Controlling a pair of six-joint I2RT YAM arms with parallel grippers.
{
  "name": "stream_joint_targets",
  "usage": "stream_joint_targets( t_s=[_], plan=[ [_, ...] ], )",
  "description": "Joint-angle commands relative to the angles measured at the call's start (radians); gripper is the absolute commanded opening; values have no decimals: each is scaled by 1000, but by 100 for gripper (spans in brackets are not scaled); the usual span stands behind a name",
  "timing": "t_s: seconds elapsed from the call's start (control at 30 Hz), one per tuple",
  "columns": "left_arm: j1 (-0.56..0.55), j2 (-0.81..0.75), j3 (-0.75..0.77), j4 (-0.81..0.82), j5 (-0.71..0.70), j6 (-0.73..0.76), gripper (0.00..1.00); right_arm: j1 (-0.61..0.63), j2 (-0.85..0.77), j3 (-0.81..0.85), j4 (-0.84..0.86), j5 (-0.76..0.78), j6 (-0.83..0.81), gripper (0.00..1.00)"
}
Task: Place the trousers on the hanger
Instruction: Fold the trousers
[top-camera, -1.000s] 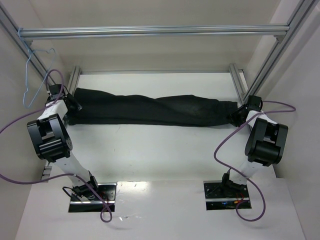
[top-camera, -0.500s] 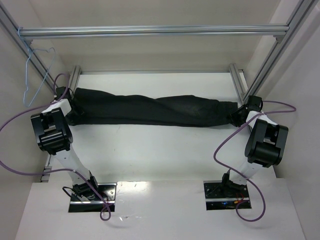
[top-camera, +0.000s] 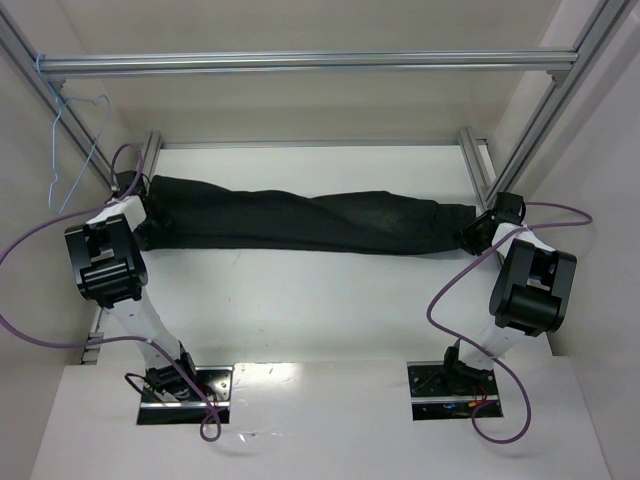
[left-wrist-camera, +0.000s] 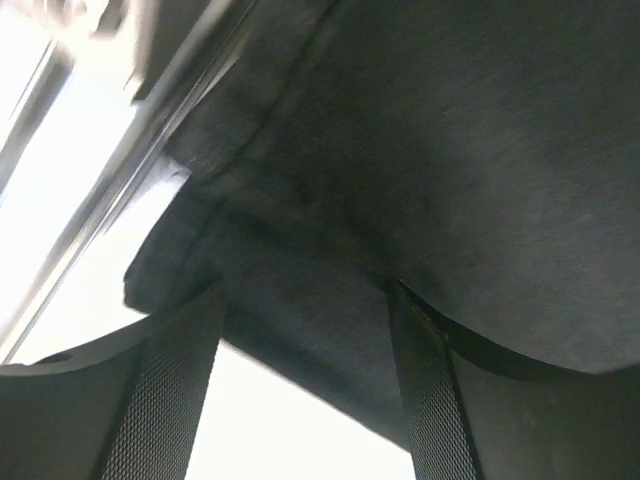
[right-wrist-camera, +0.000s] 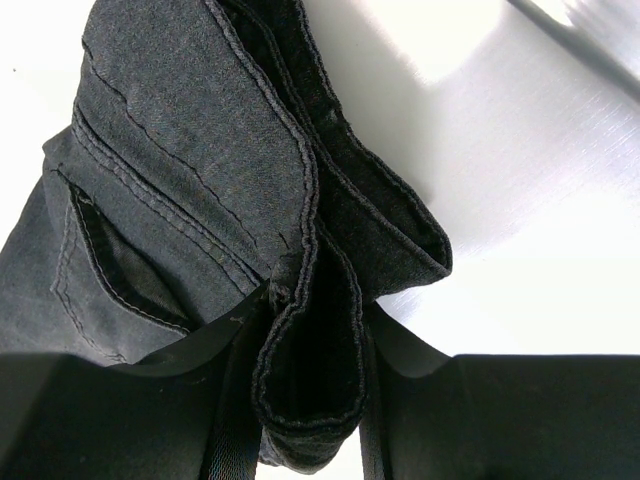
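Trousers (top-camera: 300, 215) lie stretched from 9 to 3 o'clock across the table (top-camera: 300, 300). We see the right gripper (right-wrist-camera: 305, 330) clamped on their folded waistband, and the left gripper (left-wrist-camera: 305, 300) spread wide at the other end. At 10 o'clock the hanger (top-camera: 70, 155) hangs.

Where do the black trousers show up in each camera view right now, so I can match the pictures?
Top external: trousers stretched left to right across the table, between both arms.
Left wrist: trousers fill the top and right.
Right wrist: trousers run from upper left to bottom centre, waistband folded.
Shared landmark: the white table under the cloth, visible in every view.
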Motion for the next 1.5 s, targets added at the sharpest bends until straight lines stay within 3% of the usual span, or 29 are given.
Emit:
stream_joint_targets(
  t_s=[0.0, 0.4, 0.5, 0.53, 0.57, 0.6, 0.87, 1.07, 1.1, 1.13, 1.2, 1.3, 1.47],
  plan=[
    [-10, -4, 95, 201, -49, 29, 74, 1, -45, -8, 25, 31, -25, 38],
    [-10, 154, 265, 105, -54, 9, 75, 1, -54, -8, 25, 22, -53, 38],
    [-10, 175, 265, 125, -63, 9, 61, 1, -54, -8, 25, 22, -62, 38],
    [-10, 184, 288, 116, -63, 9, 52, 1, -54, -8, 25, 22, -71, 38],
    [-10, 184, 297, 116, -63, 9, 35, 1, -63, -17, 25, 22, -71, 38],
    [-10, 195, 297, 99, -63, 9, 29, 1, -63, -17, 25, 32, -71, 38],
    [-10, 158, 221, 111, -45, 19, 0, 1, -72, -26, 25, 52, -53, 33],
    [-10, 128, 196, 112, -55, 8, 3, 1, -72, -35, 25, 52, -42, 33],
    [-10, 128, 196, 111, -55, 8, 12, 1, -72, -35, 25, 61, -42, 33],
    [-10, 128, 196, 111, -55, 8, 40, 1, -72, -44, 25, 62, -42, 33],
    [-10, 128, 207, 89, -55, -18, 57, 1, -82, -45, -5, 98, -42, 33],
    [-10, 128, 216, 62, -31, -30, 63, -33, -92, 9, -108, 259, -22, 25],
    [-10, 106, 205, 62, 45, -50, 72, -128, -140, 31, -124, 241, 6, 18]
  ],
)
